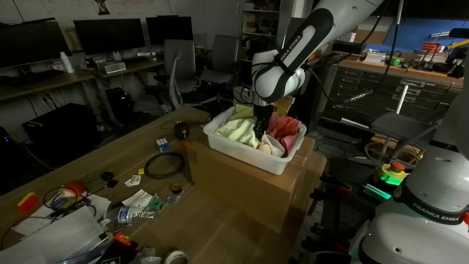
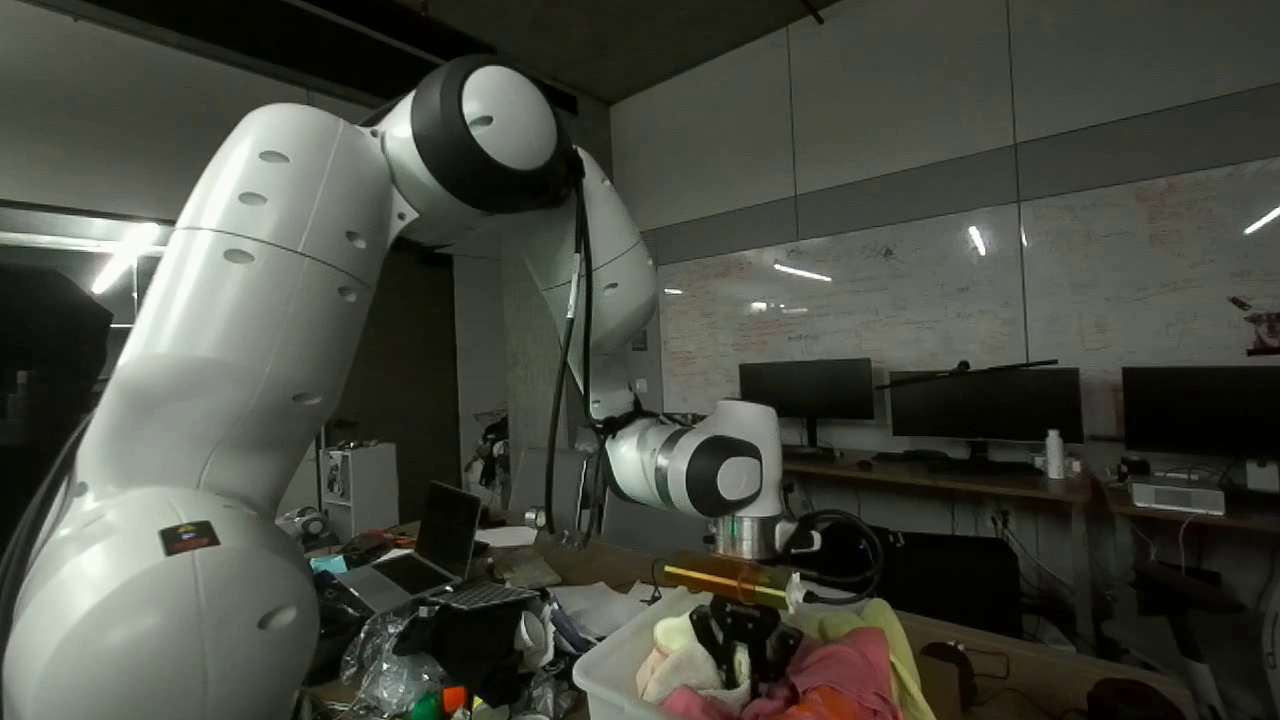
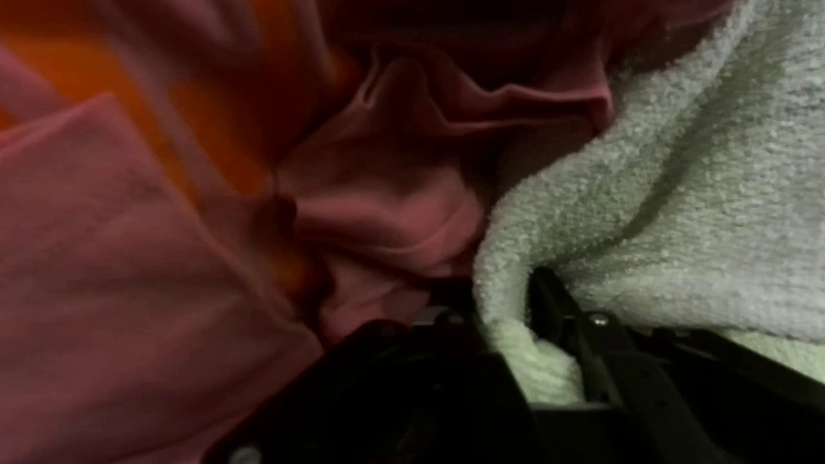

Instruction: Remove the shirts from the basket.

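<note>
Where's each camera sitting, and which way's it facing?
Wrist view: just above the pincer, facing the pale cloth it grips; no other robot part shows.
Exterior view: beside the arm, looking down on the basket; arm, base and pincer show.
Exterior view: close by the arm, facing the whiteboard; arm and pincer show.
Both exterior views share arm, basket and monitors.

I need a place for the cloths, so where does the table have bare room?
The largest bare patch of table lies between the cardboard box, the plastic bottle and the tape roll; a smaller one between the cable coil and the edge facing the chairs. Crowded: around the papers, and in the tub, where cloths surround the gripper.
</note>
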`<state>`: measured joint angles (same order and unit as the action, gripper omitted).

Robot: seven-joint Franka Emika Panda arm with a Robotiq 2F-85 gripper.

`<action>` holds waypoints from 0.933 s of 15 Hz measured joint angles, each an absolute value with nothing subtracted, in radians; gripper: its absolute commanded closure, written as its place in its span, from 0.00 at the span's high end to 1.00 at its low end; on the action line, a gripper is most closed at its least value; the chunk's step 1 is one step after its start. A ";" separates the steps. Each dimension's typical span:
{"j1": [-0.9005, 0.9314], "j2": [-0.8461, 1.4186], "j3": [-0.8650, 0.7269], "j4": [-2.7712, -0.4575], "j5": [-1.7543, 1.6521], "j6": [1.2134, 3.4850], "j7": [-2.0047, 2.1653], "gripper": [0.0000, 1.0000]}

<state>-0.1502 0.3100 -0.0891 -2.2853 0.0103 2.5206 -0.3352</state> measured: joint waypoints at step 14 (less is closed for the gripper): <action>-0.128 -0.074 -0.116 -2.471 -0.153 2.605 -0.015 0.02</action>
